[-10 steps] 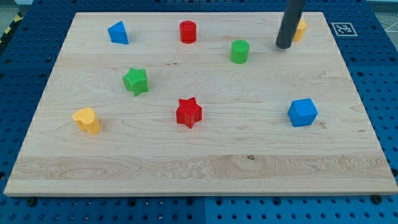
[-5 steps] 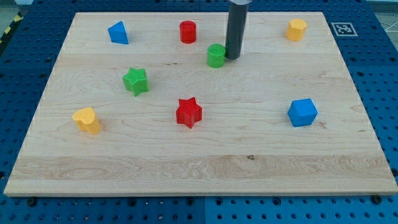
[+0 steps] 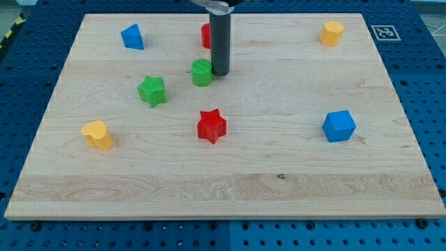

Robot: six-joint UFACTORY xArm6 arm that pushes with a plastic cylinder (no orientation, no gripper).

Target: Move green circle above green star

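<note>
Since the earlier frames, the green circle (image 3: 202, 72) had slid toward the view's left across the bench (image 3: 230, 188), and my tip (image 3: 220, 73) had travelled with it from near the yellow block (image 3: 332, 33) at the view's top right.

From the one camera view, my tip stood pressed against the circle's right side. No jaws existed on this rod; it held nothing and only touched the circle. The green star (image 3: 152, 90) lay near, to the circle's left and slightly lower. The red cylinder (image 3: 206, 35) sat partly hidden behind the rod. The red star (image 3: 211, 126) lay below the circle, the blue cube (image 3: 339, 125) well apart at the right, the blue block (image 3: 132, 36) at the top left, and another yellow block (image 3: 97, 134) at the left.
</note>
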